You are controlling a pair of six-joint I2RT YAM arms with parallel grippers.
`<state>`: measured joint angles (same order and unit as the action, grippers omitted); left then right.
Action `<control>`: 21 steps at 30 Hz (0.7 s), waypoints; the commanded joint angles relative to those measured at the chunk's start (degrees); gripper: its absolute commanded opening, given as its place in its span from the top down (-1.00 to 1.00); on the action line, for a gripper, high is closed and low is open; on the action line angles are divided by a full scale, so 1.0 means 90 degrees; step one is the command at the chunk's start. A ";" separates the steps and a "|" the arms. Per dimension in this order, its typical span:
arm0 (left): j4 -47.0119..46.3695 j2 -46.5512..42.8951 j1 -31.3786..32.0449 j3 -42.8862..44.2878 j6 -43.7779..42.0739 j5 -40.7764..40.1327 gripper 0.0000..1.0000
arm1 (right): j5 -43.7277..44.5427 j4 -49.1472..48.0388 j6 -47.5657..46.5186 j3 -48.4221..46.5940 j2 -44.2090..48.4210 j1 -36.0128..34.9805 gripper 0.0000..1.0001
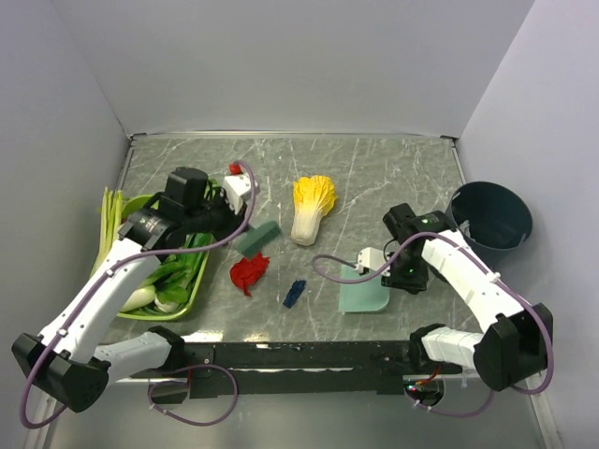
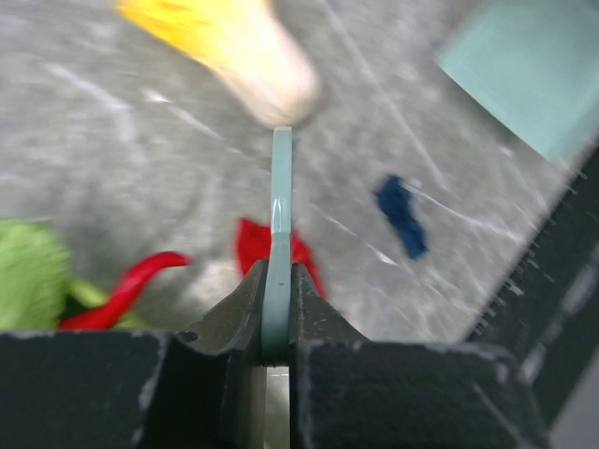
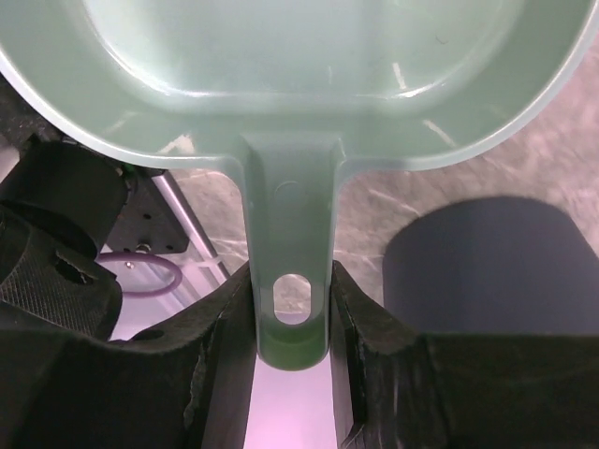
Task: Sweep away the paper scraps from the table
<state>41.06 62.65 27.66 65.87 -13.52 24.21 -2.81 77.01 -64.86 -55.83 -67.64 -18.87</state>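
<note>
Showing left end effector (image 2: pixel 276 281) clamped on brush (image 1: pixel 257 239), right end effector (image 3: pixel 292 290) clamped on dustpan (image 1: pixel 363 292); paper scraps (image 1: pixel 249 273) lie between, nearer the brush.

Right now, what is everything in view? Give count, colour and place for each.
table: one, grey-green marble
paper scraps: two clear, red and dark blue, table front-centre
napa cabbage: one, yellow-white, table centre
tray: one, green, left, holding greens
chili pepper: one, red, by tray
bin: one, dark, on table, right side
brush: one, green, in left end effector
dustpan: one, pale green, in right end effector
left end effector: shut on brush
right end effector: shut on dustpan
</note>
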 commanded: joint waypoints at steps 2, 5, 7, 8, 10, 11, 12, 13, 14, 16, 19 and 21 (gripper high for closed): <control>0.0768 0.0254 -0.0066 0.1001 -0.0352 -0.1497 0.99 | 0.0117 0.0389 0.0204 0.0120 -0.0238 -0.0529 1.00; 0.1375 0.0431 -0.0066 0.1168 -0.0763 -0.1674 0.99 | 0.0233 0.0214 0.0428 0.0207 -0.0356 -0.0763 1.00; 0.1473 0.0422 -0.0066 0.1090 -0.0715 -0.1616 0.99 | 0.0292 0.0067 0.0778 0.0227 -0.0531 -0.0881 1.00; 0.1444 0.0392 -0.0066 0.1032 -0.0589 -0.1586 0.99 | 0.0302 0.0056 0.0916 0.0227 -0.0619 -0.1007 1.00; 0.1327 0.0285 -0.0056 0.0827 -0.0452 -0.1732 0.99 | 0.0302 -0.0167 0.1383 0.0256 -0.0863 -0.1144 1.00; 0.1298 0.0256 -0.0065 0.0768 -0.0403 -0.1858 0.99 | 0.0302 -0.0236 0.1531 0.0276 -0.0922 -0.1290 1.00; 0.1268 0.0207 -0.0066 0.0661 -0.0383 -0.2266 0.99 | 0.0302 -0.0333 0.1678 0.0334 -0.1058 -0.1369 1.00; 0.1239 0.0187 -0.0066 0.0621 -0.0392 -0.2415 0.99 | 0.0476 -0.0421 0.1989 0.0344 -0.1127 -0.1457 1.00; 0.1200 0.0177 -0.0066 0.0573 -0.0402 -0.2600 0.99 | 0.0517 -0.0577 0.2127 0.0354 -0.1195 -0.1603 1.00; 0.1161 0.0148 -0.0066 0.0436 -0.0363 -0.2844 0.99 | 0.0556 -0.0666 0.2507 0.0364 -0.1410 -0.1779 1.00; 0.1161 0.0206 -0.0066 0.0211 -0.0207 -0.2827 0.99 | 0.0712 -0.0842 0.2792 0.0374 -0.1645 -0.2033 1.00; 0.1171 0.0294 -0.0066 0.0056 -0.0080 -0.2778 0.99 | 0.0848 -0.0997 0.2812 0.0374 -0.1762 -0.2209 1.00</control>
<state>52.18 65.71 27.31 68.25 -16.58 3.03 1.54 70.85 -44.56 -52.82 -81.43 -36.12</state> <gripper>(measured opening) 0.121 0.376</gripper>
